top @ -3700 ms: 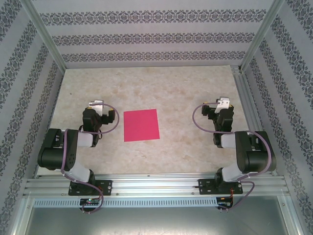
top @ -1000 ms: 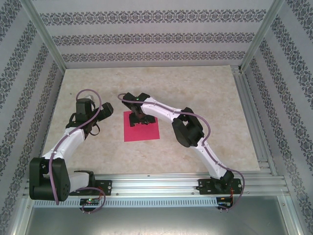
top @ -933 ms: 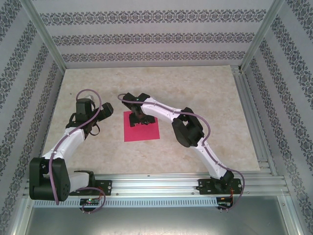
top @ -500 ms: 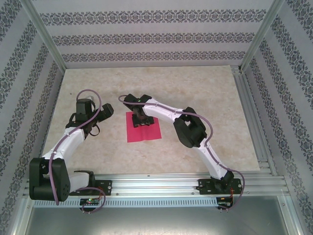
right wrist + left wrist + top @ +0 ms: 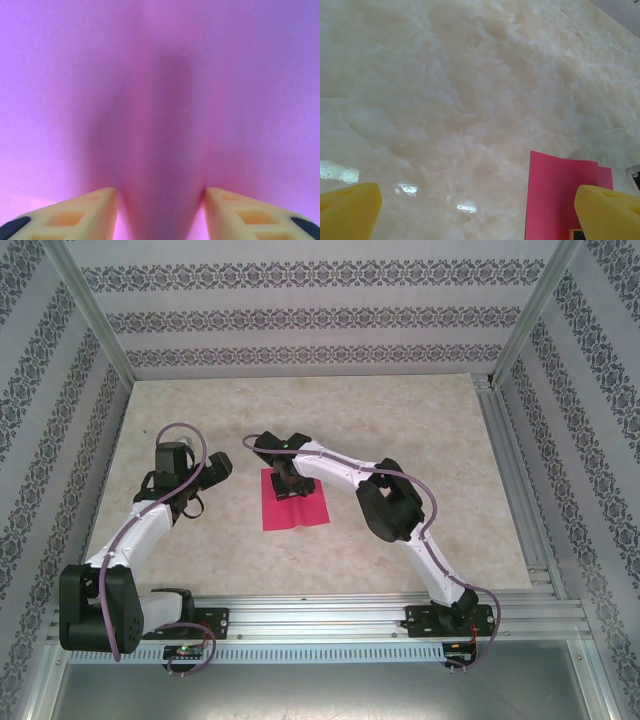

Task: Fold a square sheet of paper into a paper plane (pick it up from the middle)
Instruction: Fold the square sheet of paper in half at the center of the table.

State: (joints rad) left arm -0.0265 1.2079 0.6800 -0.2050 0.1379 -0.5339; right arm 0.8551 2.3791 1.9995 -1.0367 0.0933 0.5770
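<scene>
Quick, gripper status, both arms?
Left gripper: open wide, empty, over the table beside the square sheet of paper.
Right gripper: half open, fingertips on the sheet, paper humped between them, not clearly clamped.

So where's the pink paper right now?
In the top view the pink paper lies mid-table, under the right gripper, with the left gripper just to its left.

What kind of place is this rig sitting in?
Probably an enclosed lab test cell, not a home: aluminium extrusion frame, patterned backdrop panels on three sides, marble-look tabletop holding one pink sheet.
</scene>
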